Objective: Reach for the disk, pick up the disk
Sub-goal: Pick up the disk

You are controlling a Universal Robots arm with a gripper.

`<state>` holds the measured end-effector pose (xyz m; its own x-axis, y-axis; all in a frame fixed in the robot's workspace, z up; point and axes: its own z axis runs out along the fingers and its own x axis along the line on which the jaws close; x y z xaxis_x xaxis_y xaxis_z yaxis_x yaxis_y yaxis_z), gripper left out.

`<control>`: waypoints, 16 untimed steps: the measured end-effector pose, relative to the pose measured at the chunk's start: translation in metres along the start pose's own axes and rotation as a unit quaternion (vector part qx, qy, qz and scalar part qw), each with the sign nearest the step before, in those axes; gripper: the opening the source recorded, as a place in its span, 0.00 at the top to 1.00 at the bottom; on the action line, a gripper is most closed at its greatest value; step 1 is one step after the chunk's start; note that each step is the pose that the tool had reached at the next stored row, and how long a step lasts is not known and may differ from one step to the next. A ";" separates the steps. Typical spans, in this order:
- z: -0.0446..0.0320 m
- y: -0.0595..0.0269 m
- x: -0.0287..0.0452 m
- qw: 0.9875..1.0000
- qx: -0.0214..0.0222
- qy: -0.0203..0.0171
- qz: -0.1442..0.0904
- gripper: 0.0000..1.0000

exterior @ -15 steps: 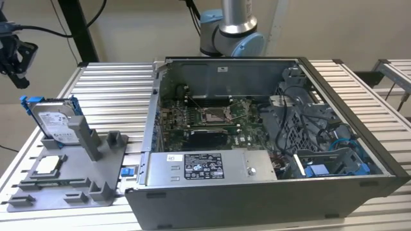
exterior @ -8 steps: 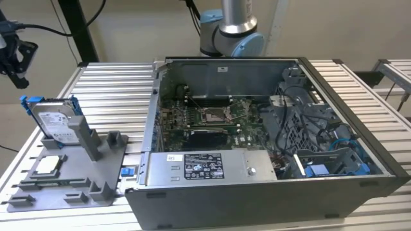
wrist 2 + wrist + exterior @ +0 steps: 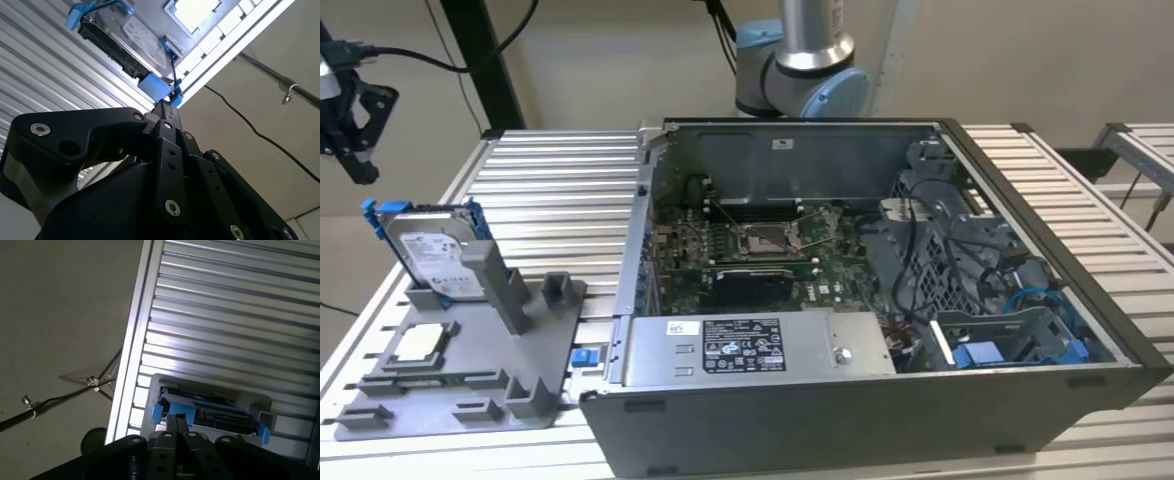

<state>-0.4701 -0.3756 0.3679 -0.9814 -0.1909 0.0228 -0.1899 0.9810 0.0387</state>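
The disk (image 3: 438, 257) is a silver-grey hard drive with a white label in a blue bracket. It stands on edge in a grey holder (image 3: 500, 300) at the exterior view's left. My black gripper (image 3: 362, 172) hangs in the air above and slightly to the left of it, well apart from it. In both wrist views the disk (image 3: 125, 42) (image 3: 212, 410) lies just past the fingertips (image 3: 167, 106) (image 3: 176, 419). The fingers are pressed together with nothing between them.
An open computer case (image 3: 881, 290) fills the middle and right of the slatted metal table (image 3: 547, 180). The grey fixture (image 3: 467, 385) also carries a small square silver chip (image 3: 422, 344). The table's edge (image 3: 131, 365) and a floor cable (image 3: 60, 397) lie beside the disk.
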 end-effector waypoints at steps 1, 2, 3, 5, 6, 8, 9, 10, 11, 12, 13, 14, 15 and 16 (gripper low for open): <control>0.0000 0.0000 0.0000 1.000 0.000 0.000 -0.005 1.00; -0.0001 0.0000 0.0000 1.000 0.000 0.000 -0.010 1.00; -0.0001 0.0000 0.0000 1.000 0.000 0.001 -0.016 1.00; -0.0002 0.0000 0.0000 1.000 0.001 0.001 -0.026 1.00; -0.0003 0.0000 0.0000 0.999 0.001 0.001 -0.032 1.00; -0.0003 0.0000 0.0001 0.999 0.001 0.002 -0.042 1.00; -0.0004 0.0000 0.0001 0.999 0.001 0.002 -0.049 1.00; -0.0004 0.0000 0.0001 0.999 0.001 0.002 -0.054 1.00; -0.0004 0.0000 0.0001 0.998 0.001 0.002 -0.060 1.00; -0.0004 0.0001 0.0002 0.998 0.001 0.003 -0.066 1.00; -0.0004 0.0001 0.0002 0.997 0.002 0.003 -0.072 1.00; -0.0005 0.0000 0.0002 0.997 0.002 0.003 -0.078 1.00; -0.0005 0.0001 0.0002 0.996 0.002 0.003 -0.085 1.00; -0.0005 0.0001 0.0003 0.996 0.002 0.004 -0.091 1.00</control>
<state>-0.4704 -0.3756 0.3685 -0.9305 -0.3656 0.0229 -0.3646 0.9304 0.0387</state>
